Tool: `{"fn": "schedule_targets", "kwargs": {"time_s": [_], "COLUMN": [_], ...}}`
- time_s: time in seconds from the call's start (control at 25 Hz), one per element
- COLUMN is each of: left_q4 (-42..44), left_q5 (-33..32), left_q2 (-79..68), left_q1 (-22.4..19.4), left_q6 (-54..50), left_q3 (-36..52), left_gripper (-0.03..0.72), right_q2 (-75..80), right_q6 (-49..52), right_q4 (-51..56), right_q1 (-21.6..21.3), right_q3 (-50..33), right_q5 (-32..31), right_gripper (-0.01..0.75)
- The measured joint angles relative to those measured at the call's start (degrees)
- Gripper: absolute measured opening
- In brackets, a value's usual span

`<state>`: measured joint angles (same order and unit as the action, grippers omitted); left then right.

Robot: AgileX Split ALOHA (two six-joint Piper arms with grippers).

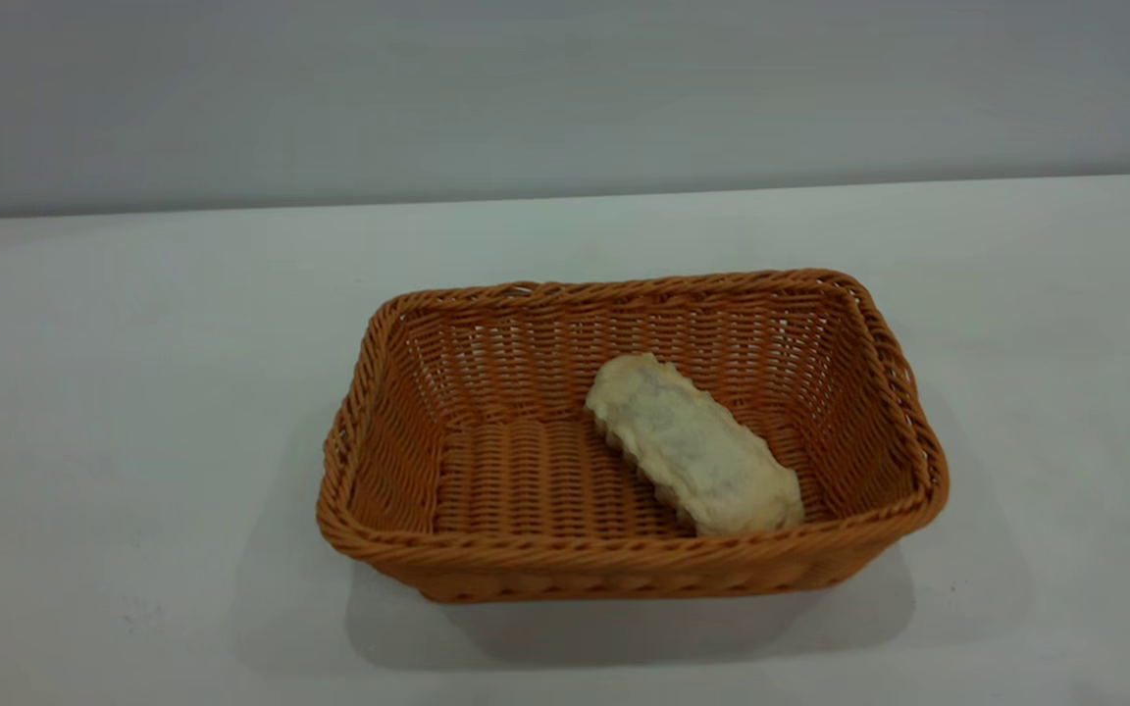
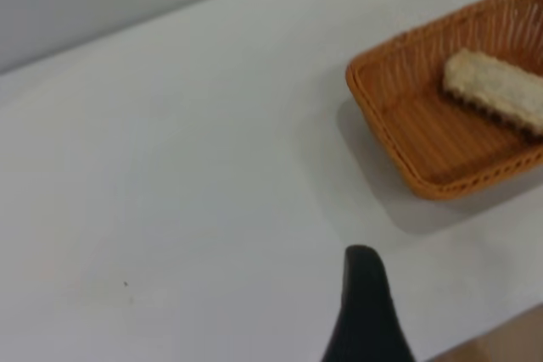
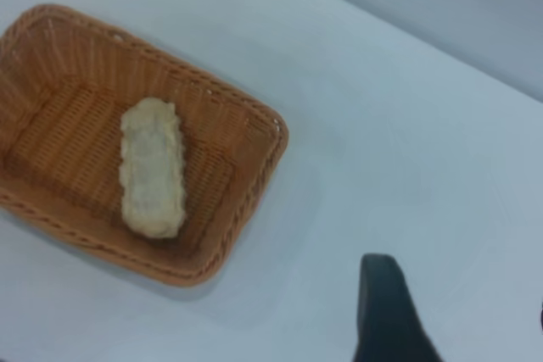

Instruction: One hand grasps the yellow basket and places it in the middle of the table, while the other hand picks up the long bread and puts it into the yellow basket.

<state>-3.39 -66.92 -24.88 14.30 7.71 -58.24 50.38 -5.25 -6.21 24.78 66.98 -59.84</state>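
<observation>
The yellow basket is seen on the table, roughly mid-width in the exterior view and toward the near half of the tabletop. The basket stands flat and upright; a soft shadow is cast on the table in front of its near wall.

The long bread is found inside the basket, lying on the woven floor in the right-hand part. It is set diagonally, one end toward the near right corner and the other toward the middle of the far wall. The pale, rough cream side is turned upward; a ridged edge is visible along the side facing the basket's open left part. The near end of the loaf is just beside the near wall; contact cannot be confirmed. The left part of the basket floor is bare weave.

Neither arm appears in the exterior view. In the left wrist view, one dark fingertip of the left gripper is recorded over bare table, well apart from the basket and the bread. In the right wrist view, one dark fingertip of the right gripper is likewise over bare table, well apart from the basket and the bread. For both claws, how wide they stand cannot be told, as only one finger shows; nothing is seen held.

Beyond the table's far edge, a plain grey wall is noted.
</observation>
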Motion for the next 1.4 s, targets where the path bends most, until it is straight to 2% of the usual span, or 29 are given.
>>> {"fn": "schedule_targets", "kwargs": {"time_s": [0.32,0.72,0.96,1.4], "left_q4": [0.04,0.04,0.04,1.71], "left_q5": [0.00,-0.05,0.29,1.47], "left_q2": [9.61,22.27,24.14,24.19], "left_q1": [0.00,0.00,0.00,0.00], "left_q6": [-3.45,-4.16,-4.22,-4.17], "left_q3": [1.24,19.51,27.06,30.21], "left_gripper": [0.581,0.581,0.581,0.581], "right_q2": [-13.51,-32.75,-43.54,-51.56], "right_q6": [0.22,1.10,1.23,1.46], "right_q4": [0.00,0.82,0.93,0.93], "right_q1": [0.00,0.00,0.00,0.00], "right_q3": [-2.53,-18.42,-24.80,-29.65], "right_q5": [-5.68,-7.09,-7.59,-11.00], "right_gripper": [0.468,0.468,0.468,0.468]}}
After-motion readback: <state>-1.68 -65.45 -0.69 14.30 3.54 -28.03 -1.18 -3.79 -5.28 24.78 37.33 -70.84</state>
